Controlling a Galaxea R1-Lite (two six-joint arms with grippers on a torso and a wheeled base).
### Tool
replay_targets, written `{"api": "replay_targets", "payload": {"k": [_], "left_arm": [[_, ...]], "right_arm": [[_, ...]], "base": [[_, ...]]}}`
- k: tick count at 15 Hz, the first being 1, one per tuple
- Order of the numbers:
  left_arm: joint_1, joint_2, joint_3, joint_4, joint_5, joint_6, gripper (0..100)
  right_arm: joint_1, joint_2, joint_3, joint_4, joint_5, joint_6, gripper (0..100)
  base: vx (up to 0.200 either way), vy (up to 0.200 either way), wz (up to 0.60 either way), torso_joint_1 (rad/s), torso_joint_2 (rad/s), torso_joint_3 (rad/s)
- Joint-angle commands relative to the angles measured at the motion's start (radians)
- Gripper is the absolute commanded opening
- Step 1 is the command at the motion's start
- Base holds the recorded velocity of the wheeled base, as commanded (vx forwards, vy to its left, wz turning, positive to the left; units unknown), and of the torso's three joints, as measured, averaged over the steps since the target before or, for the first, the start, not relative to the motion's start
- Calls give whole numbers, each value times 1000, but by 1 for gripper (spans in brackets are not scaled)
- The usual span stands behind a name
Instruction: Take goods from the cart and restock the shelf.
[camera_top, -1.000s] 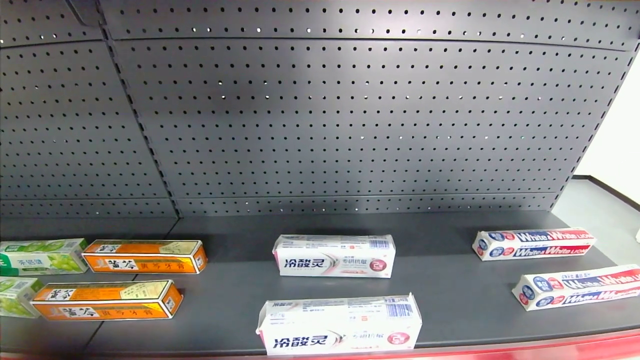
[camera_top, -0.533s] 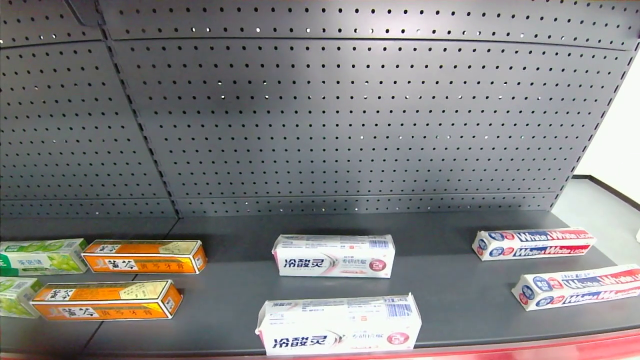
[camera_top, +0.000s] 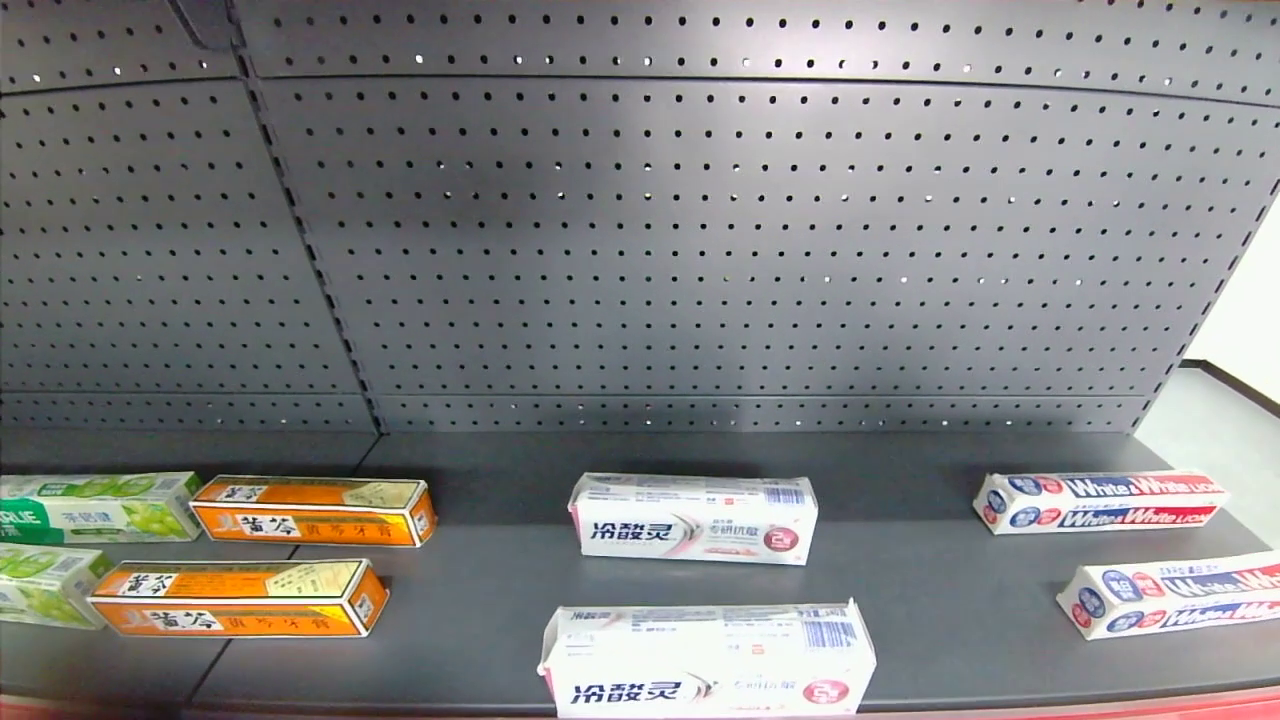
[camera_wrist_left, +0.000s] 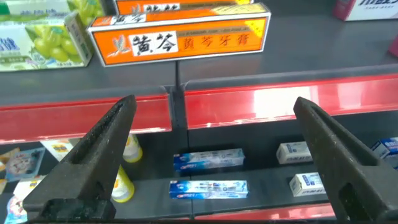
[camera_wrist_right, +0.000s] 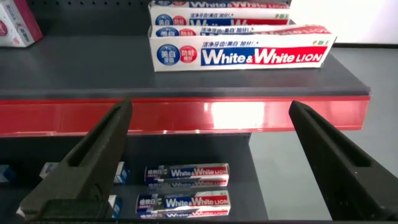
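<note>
The dark grey metal shelf board (camera_top: 480, 560) is carrying the goods in columns by kind, two deep. Each long carton is lying flat with its printed face turned outward, likely so a shopper can read it. Two green-and-white toothpaste cartons (camera_top: 95, 507) are sitting at the robot's far left, with two orange toothpaste cartons (camera_top: 313, 510) just beside them. Two white-and-pink toothpaste cartons (camera_top: 693, 518) are lying in the middle, and two white cartons with red and blue lettering (camera_top: 1100, 502) at the right. Wide bare gaps are separating the columns, and room is showing behind each pair against the perforated grey back panel (camera_top: 700, 250), so restocking is looking far from finished.

The left gripper (camera_wrist_left: 214, 102) is hanging before the glossy red shelf edge (camera_wrist_left: 261, 99), facing the orange cartons, its black fingers spread wide and holding nothing. The right gripper (camera_wrist_right: 211, 104) is hovering before the red-and-blue lettered cartons, equally wide apart and empty. Both being free suits fetching a fresh carton next.

Below the red edge, a lower shelf is holding what are probably more toothpaste cartons, blue-and-white ones (camera_wrist_left: 208, 160), though they are too small to be sure.
</note>
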Motion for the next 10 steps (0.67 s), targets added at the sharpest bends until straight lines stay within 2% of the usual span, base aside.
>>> {"api": "replay_targets", "payload": {"k": [1,10], "left_arm": [[0,2,0,0,0,-2,100],[0,2,0,0,-3,-1,100]], "right_arm": [[0,1,0,1,0,-1,100],[0,1,0,1,0,-1,100]], "base": [[0,0,0,0,0,0],[0,0,0,0,0,0]]}}
